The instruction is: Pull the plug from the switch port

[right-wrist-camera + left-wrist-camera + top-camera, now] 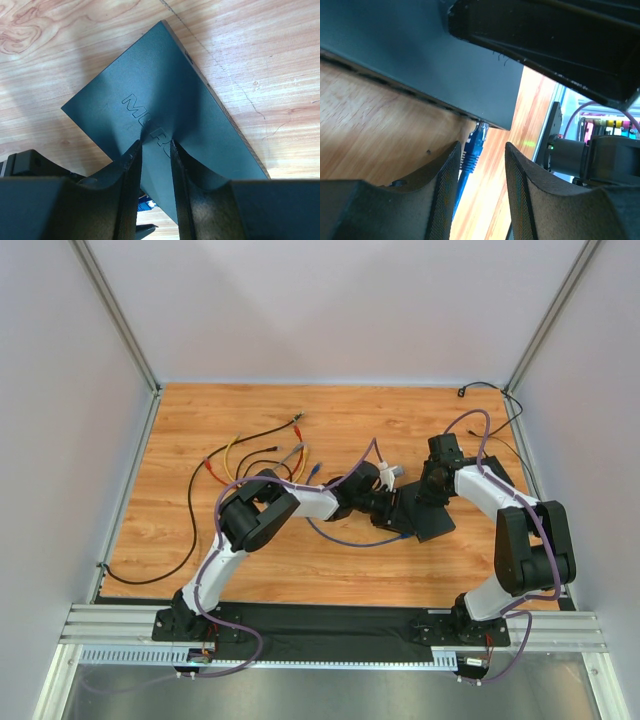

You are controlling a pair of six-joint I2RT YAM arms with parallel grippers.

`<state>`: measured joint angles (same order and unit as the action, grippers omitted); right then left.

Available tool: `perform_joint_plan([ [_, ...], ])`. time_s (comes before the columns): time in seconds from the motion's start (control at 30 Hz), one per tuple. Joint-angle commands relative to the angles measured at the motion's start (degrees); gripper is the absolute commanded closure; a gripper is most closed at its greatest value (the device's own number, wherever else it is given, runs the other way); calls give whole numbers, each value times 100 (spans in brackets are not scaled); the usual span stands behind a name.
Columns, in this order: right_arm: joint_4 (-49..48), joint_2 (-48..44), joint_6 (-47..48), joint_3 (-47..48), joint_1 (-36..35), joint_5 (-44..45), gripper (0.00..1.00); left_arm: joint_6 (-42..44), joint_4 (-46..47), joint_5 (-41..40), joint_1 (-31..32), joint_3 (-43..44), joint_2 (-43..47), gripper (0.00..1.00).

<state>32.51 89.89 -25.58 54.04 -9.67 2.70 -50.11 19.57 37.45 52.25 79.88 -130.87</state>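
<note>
Left wrist view: blue plug (pixel 476 145) sits in the switch port (pixel 481 126) on the black switch (pixel 420 55) edge.
Left end effector (pixel 482 147): wide, one finger each side of the blue plug, the nearer arm.
Plug's long way: straight back toward it.
Right end effector (pixel 156 145): narrow, holding nothing, tips on the black switch.
Room: a straight pull back over the table (pixel 370 125) looks free.

Clear gaps separate the blue plug (pixel 476 145) from the left fingers (pixel 445 190); the switch (pixel 420 55) blocks beyond.
</note>
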Motion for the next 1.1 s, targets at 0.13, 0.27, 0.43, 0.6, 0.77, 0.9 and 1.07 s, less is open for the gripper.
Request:
perform_joint_plan([
  [0.13, 229, 161, 36, -227, 0, -50, 68, 159, -32, -71, 75, 230, -141, 52],
  [0.27, 229, 170, 36, -227, 0, -59, 68, 194, -182, -124, 92, 292, -158, 53],
  [0.43, 238, 170, 36, -227, 0, -50, 68, 203, -340, -168, 101, 388, -193, 57],
  [0.6, 238, 161, 27, -219, 0, -41, 68, 238, -691, -291, 136, 502, -246, 64],
  [0.77, 256, 187, 27, -201, 0, -33, 68, 247, -788, -361, 145, 503, -255, 70],
  [0.9, 273, 187, 27, -192, -8, -41, 68, 265, -902, -414, 145, 546, -264, 80],
  [1.07, 299, 205, 10, -183, 0, 20, 68, 343, -1043, -414, 145, 617, -281, 95],
])
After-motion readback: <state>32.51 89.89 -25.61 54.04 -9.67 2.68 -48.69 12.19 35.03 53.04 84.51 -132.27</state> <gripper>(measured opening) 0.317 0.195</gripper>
